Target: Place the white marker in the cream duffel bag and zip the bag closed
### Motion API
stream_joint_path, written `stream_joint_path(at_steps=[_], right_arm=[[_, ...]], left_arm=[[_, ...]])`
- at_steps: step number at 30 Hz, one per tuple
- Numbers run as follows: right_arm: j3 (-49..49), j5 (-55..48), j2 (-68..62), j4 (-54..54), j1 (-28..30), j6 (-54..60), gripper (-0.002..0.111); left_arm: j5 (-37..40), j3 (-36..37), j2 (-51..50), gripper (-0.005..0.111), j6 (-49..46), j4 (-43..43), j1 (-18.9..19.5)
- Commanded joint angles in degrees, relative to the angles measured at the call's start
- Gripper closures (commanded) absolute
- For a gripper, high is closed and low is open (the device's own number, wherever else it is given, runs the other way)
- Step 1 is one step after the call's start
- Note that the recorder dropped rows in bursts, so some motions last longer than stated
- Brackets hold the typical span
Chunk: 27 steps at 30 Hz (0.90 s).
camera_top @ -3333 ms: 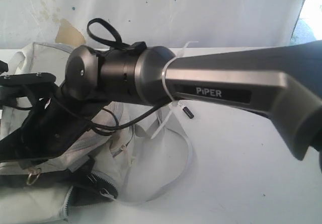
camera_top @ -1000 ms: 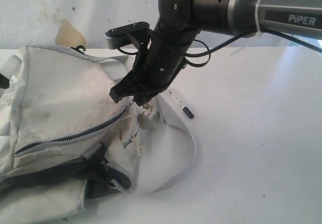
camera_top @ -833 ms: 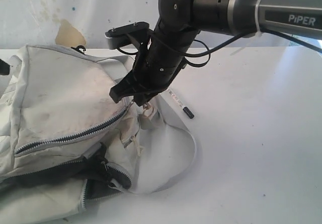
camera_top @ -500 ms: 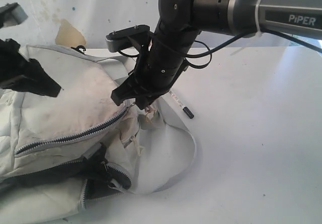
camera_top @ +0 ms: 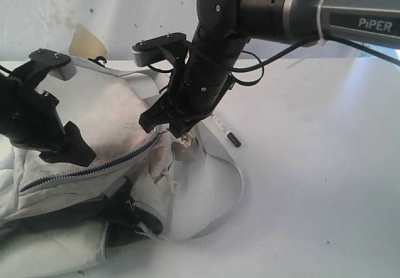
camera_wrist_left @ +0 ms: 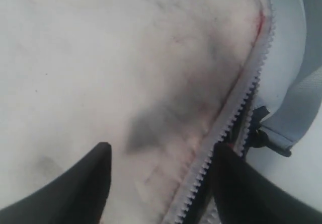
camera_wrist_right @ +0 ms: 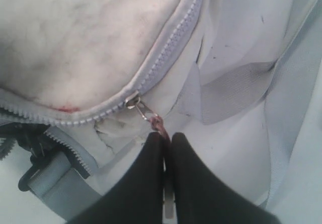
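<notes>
The cream duffel bag (camera_top: 81, 115) lies on the left of the white table. Its upper zipper (camera_top: 94, 165) is open up to my right gripper (camera_top: 178, 131). That gripper (camera_wrist_right: 167, 136) is shut on the zipper pull (camera_wrist_right: 151, 117) at the bag's right end. My left gripper (camera_top: 74, 148) hangs open just above the bag's top panel (camera_wrist_left: 100, 58), its fingers either side of the zipper teeth (camera_wrist_left: 236, 108), holding nothing. The white marker (camera_top: 226, 132) lies on the table just behind the right gripper, outside the bag, black cap toward the right.
A light grey strap (camera_top: 236, 184) loops out over the table (camera_top: 312, 197) to the right of the bag. A lower pocket of the bag gapes open, showing dark lining (camera_top: 119, 212). A stained white wall (camera_top: 81, 40) stands behind.
My left arm has come in from the left and dropped over the bag's top panel, its jaws spreading wider. The right gripper has stayed shut on the zipper pull.
</notes>
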<state>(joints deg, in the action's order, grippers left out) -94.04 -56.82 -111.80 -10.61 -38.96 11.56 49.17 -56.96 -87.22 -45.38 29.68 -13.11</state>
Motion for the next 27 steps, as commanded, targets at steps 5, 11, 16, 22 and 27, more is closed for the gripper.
stream_joint_path(at_steps=[5,11,16,22,27], right_arm=[[0.29,0.19,0.74,0.1,0.46,0.47,0.108],[0.29,0.64,0.74,0.1,0.46,0.47,0.108],[0.29,0.64,0.74,0.1,0.46,0.47,0.108],[0.29,0.64,0.74,0.1,0.46,0.47,0.108],[0.29,0.73,0.74,0.1,0.46,0.47,0.108]], left_arm=[[2.6,0.39,0.65,0.038,-10.37,8.66,-0.87],[-2.09,1.81,0.53,0.038,-15.42,7.0,-5.36],[-11.44,5.6,0.53,0.038,-15.42,3.04,-7.87],[-13.92,6.61,0.53,0.039,-16.09,3.65,-8.21],[-15.29,8.13,0.53,0.054,-16.2,4.46,-8.21]])
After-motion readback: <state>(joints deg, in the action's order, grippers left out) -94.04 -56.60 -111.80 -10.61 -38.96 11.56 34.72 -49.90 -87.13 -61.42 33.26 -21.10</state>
